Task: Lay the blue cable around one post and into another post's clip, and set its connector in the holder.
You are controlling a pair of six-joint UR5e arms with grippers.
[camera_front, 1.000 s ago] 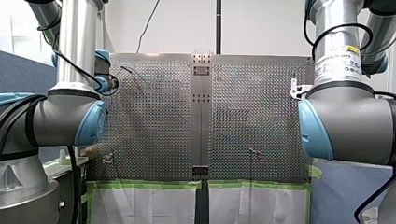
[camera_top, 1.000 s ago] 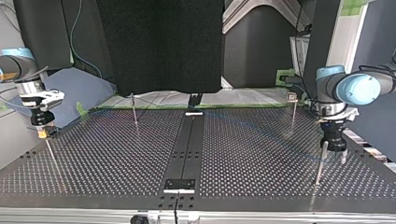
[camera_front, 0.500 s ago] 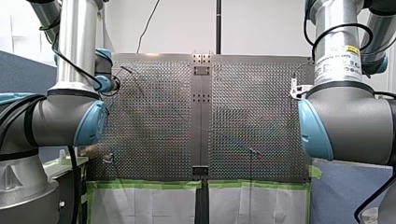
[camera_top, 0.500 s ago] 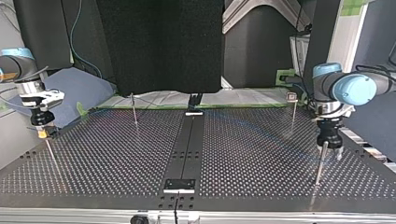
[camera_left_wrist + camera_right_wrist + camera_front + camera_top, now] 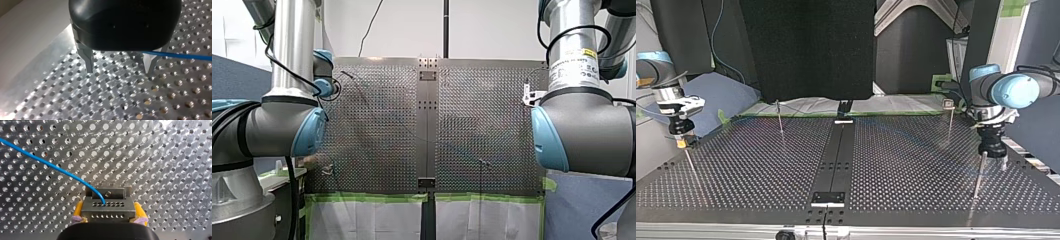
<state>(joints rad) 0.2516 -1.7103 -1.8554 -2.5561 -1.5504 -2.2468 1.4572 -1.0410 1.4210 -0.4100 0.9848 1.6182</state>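
In the right wrist view my right gripper (image 5: pixel 108 216) is shut, its yellow pads (image 5: pixel 78 213) clamping a grey connector block (image 5: pixel 108 206). The blue cable (image 5: pixel 50 165) leaves the block and runs off over the perforated plate. At the top view's left this gripper (image 5: pixel 682 143) hangs low over the table's edge. At that view's right, my left gripper (image 5: pixel 995 159) hovers beside the top of a thin post (image 5: pixel 979 175). Its metal fingers (image 5: pixel 88 60) stand open with only plate between them. The blue cable (image 5: pixel 180 56) crosses in front of one finger.
Two more thin posts stand near the table's back edge, one (image 5: pixel 780 119) at the top view's left and one (image 5: pixel 949 122) with a clip at its right. A black centre rail (image 5: pixel 836 155) carries a small bracket (image 5: pixel 827 198) near the front edge.
My left arm's wrist has risen slightly and turned beside the post at the top view's right. The right arm has stayed still with the connector.
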